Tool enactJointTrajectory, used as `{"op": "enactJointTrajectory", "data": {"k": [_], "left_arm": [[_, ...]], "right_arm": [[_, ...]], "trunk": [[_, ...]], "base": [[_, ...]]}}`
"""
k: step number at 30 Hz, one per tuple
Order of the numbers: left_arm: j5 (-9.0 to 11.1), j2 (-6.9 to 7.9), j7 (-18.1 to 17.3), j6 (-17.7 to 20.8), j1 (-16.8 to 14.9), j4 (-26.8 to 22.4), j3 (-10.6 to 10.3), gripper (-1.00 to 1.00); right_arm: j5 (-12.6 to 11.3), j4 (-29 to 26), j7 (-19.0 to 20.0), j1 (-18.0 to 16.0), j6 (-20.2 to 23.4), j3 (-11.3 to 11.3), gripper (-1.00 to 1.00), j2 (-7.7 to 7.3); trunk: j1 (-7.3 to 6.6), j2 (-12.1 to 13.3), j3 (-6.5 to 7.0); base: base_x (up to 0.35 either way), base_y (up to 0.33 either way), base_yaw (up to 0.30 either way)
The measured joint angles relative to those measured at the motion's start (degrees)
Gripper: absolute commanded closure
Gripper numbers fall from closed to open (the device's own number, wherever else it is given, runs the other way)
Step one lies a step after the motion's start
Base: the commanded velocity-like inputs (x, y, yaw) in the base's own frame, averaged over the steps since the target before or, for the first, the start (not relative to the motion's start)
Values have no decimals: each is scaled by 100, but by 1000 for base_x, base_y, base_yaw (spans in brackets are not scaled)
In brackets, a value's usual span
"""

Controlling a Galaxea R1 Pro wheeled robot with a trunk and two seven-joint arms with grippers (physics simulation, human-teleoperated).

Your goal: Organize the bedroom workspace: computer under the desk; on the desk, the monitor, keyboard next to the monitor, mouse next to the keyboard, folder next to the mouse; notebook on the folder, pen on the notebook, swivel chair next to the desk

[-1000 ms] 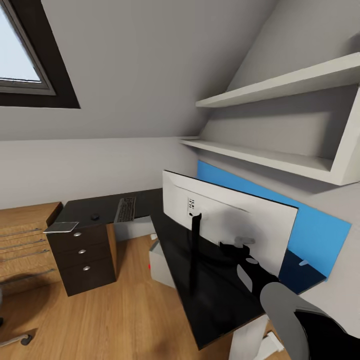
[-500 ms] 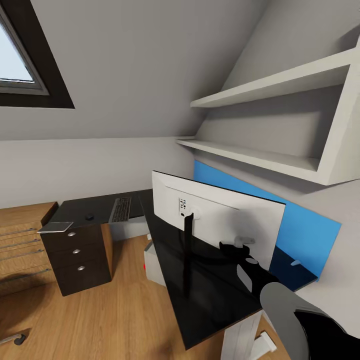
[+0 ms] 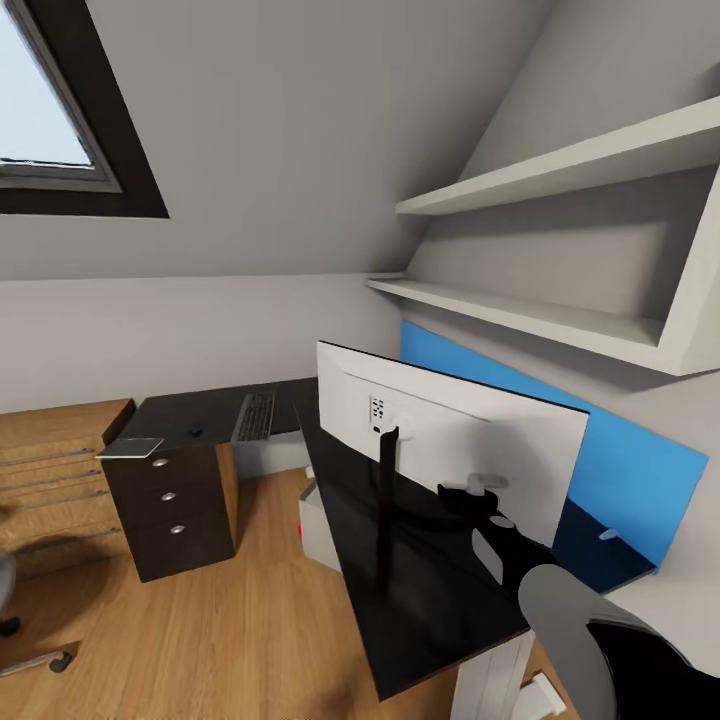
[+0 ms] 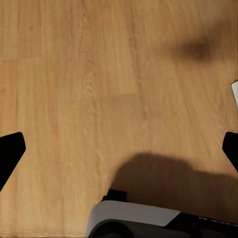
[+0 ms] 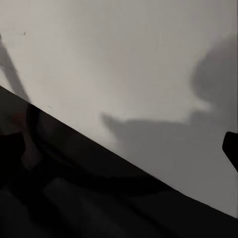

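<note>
Head view: right end effector [image 3: 487, 487] sat just behind monitor [image 3: 450, 440], facing its back; jaw state unclear.

One desk [image 3: 420, 590], one monitor [image 3: 450, 440], one keyboard [image 3: 256, 416], one mouse [image 3: 194, 432], one notebook [image 3: 130, 447], two shelves [image 3: 560, 170]

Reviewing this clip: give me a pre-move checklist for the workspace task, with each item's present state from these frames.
1. Monitor standing on the desk: ok.
2. Keyboard on the desk: ok; next to the monitor: not ok, it lies on the far wing.
3. Mouse on the desk near the keyboard: ok.
4. Computer under the desk: ok.
5. Notebook stacked on the folder: not ok, it overhangs the desk corner alone.
6. Left gripper free: ok, fingertips wide apart over the floor.
</note>
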Motion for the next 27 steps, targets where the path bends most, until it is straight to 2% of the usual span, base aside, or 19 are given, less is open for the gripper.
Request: {"op": "enactJointTrajectory", "data": {"k": [22, 27], "left_arm": [[4, 47, 0, -18, 1, 45, 7, -100], [9, 52, 1, -24, 1, 45, 7, -100]], "right_arm": [[-1, 48, 1, 0, 5, -1, -100, 5], [-2, 68, 5, 0, 4, 9, -100, 2]], "trunk": [[0, 0, 0], [0, 0, 0]], "base": [[0, -290, 275], [0, -147, 104]]}}
